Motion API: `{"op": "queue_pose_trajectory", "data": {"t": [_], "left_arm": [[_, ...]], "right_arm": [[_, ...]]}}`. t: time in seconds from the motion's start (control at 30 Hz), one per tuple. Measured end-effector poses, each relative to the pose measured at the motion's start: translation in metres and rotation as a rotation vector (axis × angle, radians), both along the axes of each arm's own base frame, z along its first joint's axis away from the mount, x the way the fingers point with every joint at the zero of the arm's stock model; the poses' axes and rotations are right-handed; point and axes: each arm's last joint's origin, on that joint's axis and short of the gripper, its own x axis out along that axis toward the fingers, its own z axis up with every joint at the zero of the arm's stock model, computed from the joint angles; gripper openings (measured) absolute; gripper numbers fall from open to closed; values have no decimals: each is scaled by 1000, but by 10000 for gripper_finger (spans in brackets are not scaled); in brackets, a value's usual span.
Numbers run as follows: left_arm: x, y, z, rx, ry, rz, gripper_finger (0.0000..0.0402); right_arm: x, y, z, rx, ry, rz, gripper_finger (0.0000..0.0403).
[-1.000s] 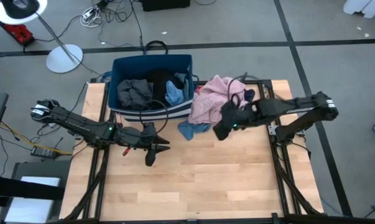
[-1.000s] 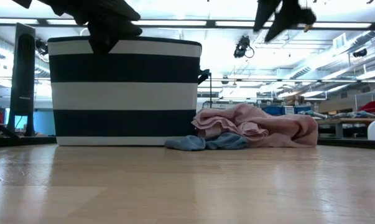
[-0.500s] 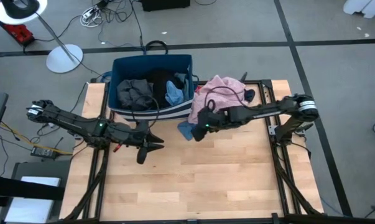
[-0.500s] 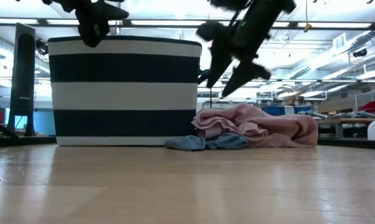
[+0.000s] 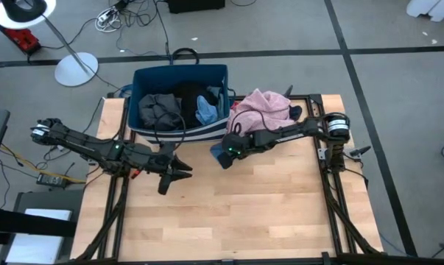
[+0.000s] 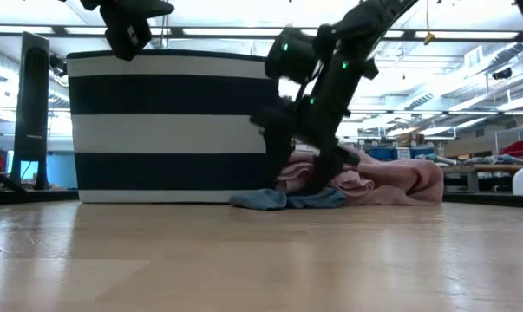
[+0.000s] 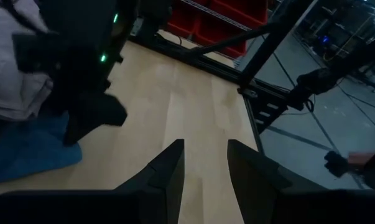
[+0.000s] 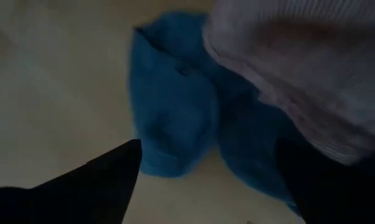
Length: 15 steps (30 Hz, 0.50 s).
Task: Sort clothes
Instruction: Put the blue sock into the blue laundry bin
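Fingers of your right gripper (image 8: pixel 206 186) are spread wide above the small crumpled blue cloth (image 8: pixel 175 118), lying on the table beside the pink garment (image 5: pixel 260 110). Descend squarely, pinching only blue. Your left gripper (image 7: pixel 204 168) waits, parted, empty.

Light wooden table (image 5: pixel 236 213), planked top on dark frame. Navy bin (image 5: pixel 179 103) with striped base set at far edge, left of centre. Pink garment (image 5: pixel 260 112) heaped just beside bin on right, touching it. Blue garment (image 5: pixel 220 153) laid flat at pink heap's near edge, partly tucked beneath it. Near half of tabletop seen as bare wood.
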Motion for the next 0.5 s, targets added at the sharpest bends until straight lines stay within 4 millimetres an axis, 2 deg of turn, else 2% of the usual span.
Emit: {"op": "queue_pose_trajectory", "data": {"t": [0.13, 0.27, 0.37, 0.5], "left_arm": [[0, 0, 0, -5, 0, 1, 127], [0, 0, 0, -24, 4, 7, 127], [0, 0, 0, -24, 6, 7, 127], [0, 0, 0, -21, 6, 6, 127]], "right_arm": [[5, -1, -19, -9, 42, -6, 370], [5, -1, -28, 15, 72, -5, 335], [4, 0, -27, 17, 80, 0, 276], [1, 2, -19, 38, 72, 15, 166]]}}
